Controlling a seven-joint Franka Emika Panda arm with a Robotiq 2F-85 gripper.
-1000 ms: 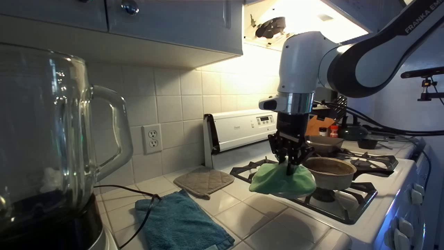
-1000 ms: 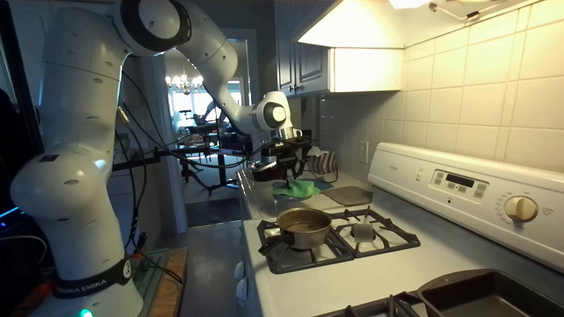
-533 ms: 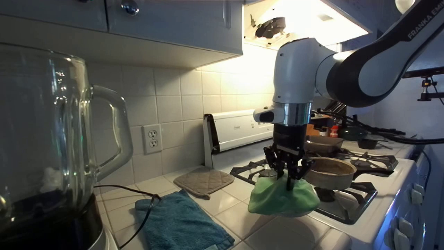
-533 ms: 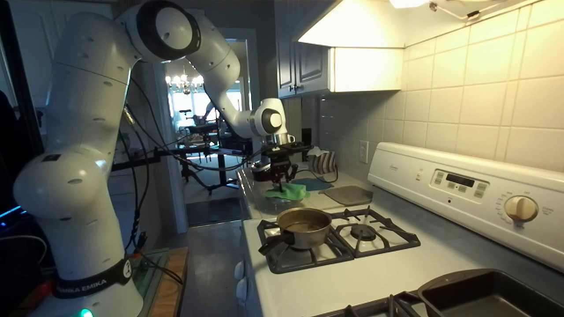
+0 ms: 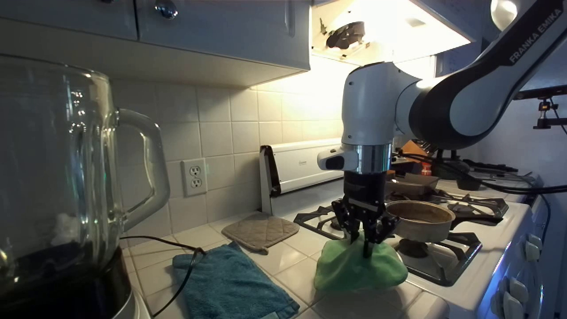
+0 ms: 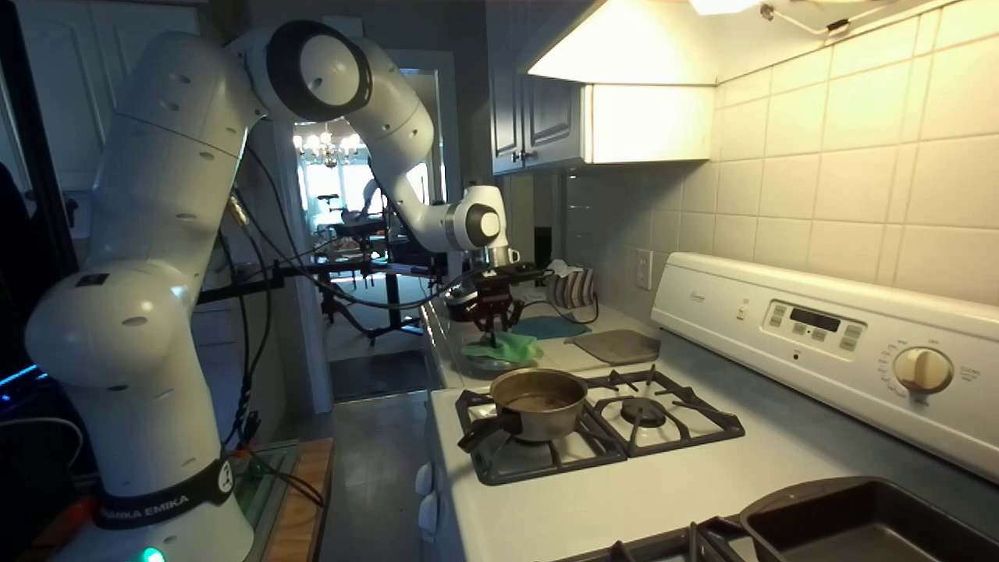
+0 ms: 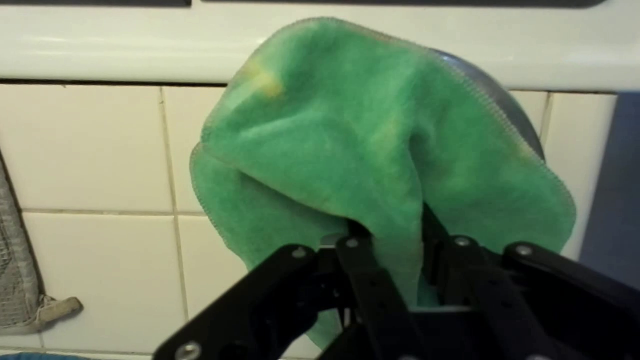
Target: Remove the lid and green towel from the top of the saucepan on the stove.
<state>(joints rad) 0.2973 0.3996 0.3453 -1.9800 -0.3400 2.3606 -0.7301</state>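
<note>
Beside the stove [image 6: 655, 488], claw [image 5: 361, 247] pinches green towel [image 7: 340, 150] with lid [image 7: 502, 105] beneath, on or just above tiled surface [image 5: 288, 266]; saucepan [image 6: 546, 417] sits uncovered on the stove, so removal looks done, only settling and release apparently left.

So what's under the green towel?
The lid: its curved edge shows past the green towel in the wrist view. Most is covered; no knob can be made out.

The towel [image 7: 325, 125] is green, blotched yellow in places, its stitched edge greyish. The visible sliver of lid [image 7: 497, 99] is silvery grey, the tool [image 5: 360, 248] black. The cream counter [image 7: 100, 155] is gridded in tan. The potholder [image 5: 261, 231] is grey, diamond-quilted, the cloth [image 5: 234, 281] teal, the saucepan [image 5: 421, 228] grey outside and brown inside.
</note>
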